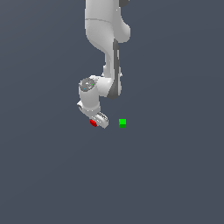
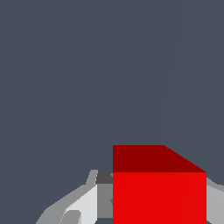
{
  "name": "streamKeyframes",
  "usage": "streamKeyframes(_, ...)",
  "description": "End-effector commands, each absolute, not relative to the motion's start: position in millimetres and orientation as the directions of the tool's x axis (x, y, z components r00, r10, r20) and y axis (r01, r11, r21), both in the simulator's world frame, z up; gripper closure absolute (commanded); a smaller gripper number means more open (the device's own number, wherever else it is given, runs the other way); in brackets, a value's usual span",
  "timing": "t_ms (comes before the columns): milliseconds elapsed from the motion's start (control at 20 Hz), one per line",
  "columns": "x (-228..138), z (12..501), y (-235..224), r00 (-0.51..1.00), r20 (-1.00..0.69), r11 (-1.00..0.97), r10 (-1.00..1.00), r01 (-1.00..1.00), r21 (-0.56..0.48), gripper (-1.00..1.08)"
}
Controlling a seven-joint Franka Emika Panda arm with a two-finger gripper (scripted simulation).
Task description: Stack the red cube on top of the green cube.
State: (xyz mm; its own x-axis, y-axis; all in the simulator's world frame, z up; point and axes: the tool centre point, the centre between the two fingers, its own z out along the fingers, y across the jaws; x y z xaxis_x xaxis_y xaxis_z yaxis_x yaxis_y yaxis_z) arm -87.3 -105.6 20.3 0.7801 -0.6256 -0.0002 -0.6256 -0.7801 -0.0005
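Observation:
The red cube (image 1: 93, 123) sits between the fingers of my white gripper (image 1: 97, 122), low over the grey floor. In the wrist view the red cube (image 2: 159, 192) fills the space between the two fingers (image 2: 83, 205), which press on its sides. The green cube (image 1: 122, 123) rests on the floor, apart from the gripper, a short way toward the exterior view's right at about the same height in the picture. The green cube does not show in the wrist view.
The white arm (image 1: 105, 39) comes down from the top of the exterior view to the gripper. The plain grey floor (image 1: 175, 175) surrounds both cubes.

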Motion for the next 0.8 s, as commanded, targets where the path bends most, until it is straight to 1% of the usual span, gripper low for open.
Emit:
streamKeyframes(0,-87,20,-106,0.78,0.0,-0.78,-0.626,-0.626,0.0,1.08)
streamKeyframes(400,-88,30,-106,0.78,0.0,-0.78,-0.625,-0.625,0.0,1.08)
streamKeyframes(750,-89,66,-105,0.78,0.0,-0.78,-0.626,-0.626,-0.001,1.08)
